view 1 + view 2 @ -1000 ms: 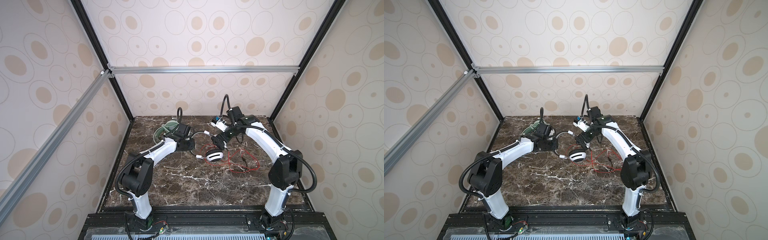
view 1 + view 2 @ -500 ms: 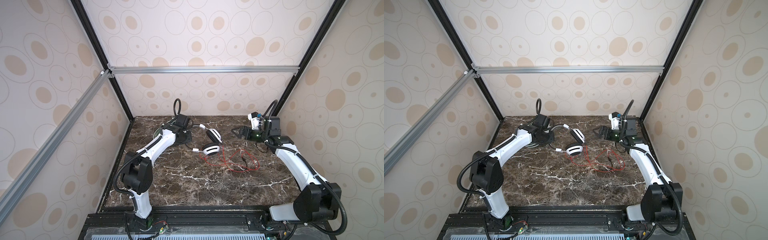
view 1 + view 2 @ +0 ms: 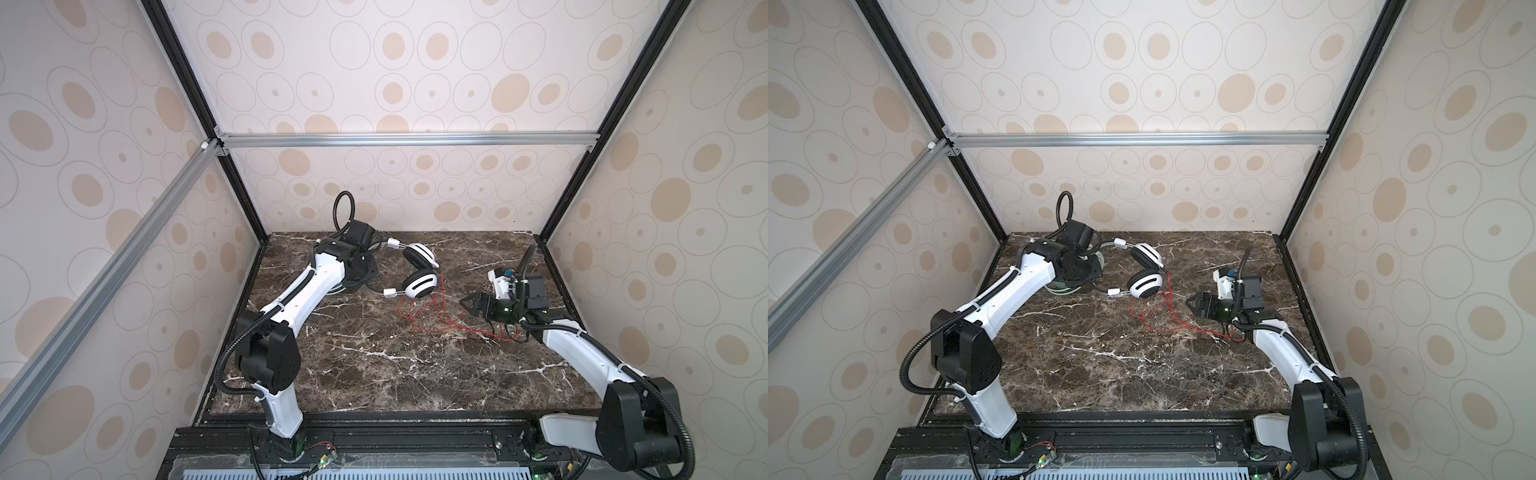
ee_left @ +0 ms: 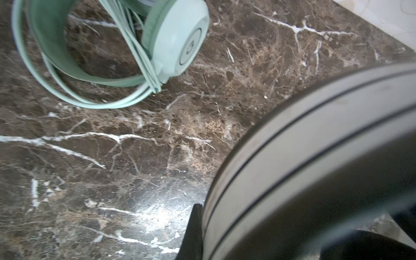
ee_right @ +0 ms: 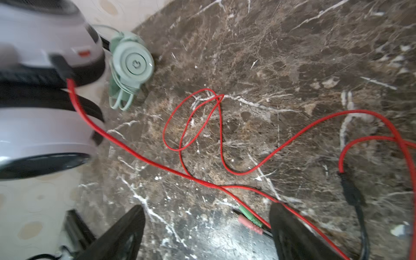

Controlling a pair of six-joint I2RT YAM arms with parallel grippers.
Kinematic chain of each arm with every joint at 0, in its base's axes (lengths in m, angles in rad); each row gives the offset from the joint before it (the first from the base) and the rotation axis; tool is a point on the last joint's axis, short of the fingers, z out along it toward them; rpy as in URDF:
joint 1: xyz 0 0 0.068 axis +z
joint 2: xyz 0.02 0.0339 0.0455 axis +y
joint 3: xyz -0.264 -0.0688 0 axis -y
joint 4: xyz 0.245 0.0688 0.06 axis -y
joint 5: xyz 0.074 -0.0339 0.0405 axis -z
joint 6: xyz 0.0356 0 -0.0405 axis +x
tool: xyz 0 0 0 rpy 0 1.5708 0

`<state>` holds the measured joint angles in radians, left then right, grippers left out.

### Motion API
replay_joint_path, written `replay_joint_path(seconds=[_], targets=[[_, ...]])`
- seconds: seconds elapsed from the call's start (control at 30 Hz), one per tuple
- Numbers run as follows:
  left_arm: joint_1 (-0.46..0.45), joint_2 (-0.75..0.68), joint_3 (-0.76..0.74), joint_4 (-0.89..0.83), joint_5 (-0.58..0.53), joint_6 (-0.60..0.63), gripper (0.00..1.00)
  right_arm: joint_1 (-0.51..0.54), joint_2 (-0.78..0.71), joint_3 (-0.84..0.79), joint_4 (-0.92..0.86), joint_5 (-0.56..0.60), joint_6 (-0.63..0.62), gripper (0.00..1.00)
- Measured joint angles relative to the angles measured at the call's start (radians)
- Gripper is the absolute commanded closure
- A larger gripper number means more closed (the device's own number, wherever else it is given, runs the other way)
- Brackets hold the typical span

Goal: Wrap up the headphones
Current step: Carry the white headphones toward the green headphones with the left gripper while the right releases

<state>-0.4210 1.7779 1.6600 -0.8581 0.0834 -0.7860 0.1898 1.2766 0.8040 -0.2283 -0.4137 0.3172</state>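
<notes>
While the left gripper (image 3: pixel 365 266) is clamped shut on the headband of the white-and-black headphones (image 3: pixel 419 284), that headset stands on edge over the marble table (image 3: pixel 374 365) with its two cups stacked, one over the other, facing the right arm. Whether the lower cup touches the tabletop cannot be told. In the left wrist view the grey, black-lined band fills the near corner, with one dark fingertip against its edge.

From the headset's cups the thin red cable (image 5: pixel 239 173) drops to the table and sprawls in loose, crossing loops, unwrapped. At the far end of that cable from the cups lie a green and a pink plug (image 5: pixel 249 221), side by side.

The right gripper (image 3: pixel 466 306) hangs low on the cup side of the white-and-black headphones, well apart from them, with the red loops between. Its jaws are spread wide and hold nothing; the two plugs lie in the gap between them, and a stretch of red cable passes under one finger.

On the headband side of the white-and-black headphones, just beside them and partly under the left arm, the mint-green headphones (image 4: pixel 175 38) lie flat, their pale green cable (image 4: pixel 94 102) gathered in loops around band and cup.
</notes>
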Motion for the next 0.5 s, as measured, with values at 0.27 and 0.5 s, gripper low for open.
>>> replay_joint_path(seconds=[0.27,0.5], targets=[[0.037,0.004,0.057,-0.101,0.041,-0.069,1.00,0.158,0.026,0.077,-0.146,0.296,-0.153,0.20],[0.117,-0.048,0.074,-0.136,-0.026,-0.162,1.00,0.157,-0.041,0.035,-0.125,0.345,-0.253,0.21]])
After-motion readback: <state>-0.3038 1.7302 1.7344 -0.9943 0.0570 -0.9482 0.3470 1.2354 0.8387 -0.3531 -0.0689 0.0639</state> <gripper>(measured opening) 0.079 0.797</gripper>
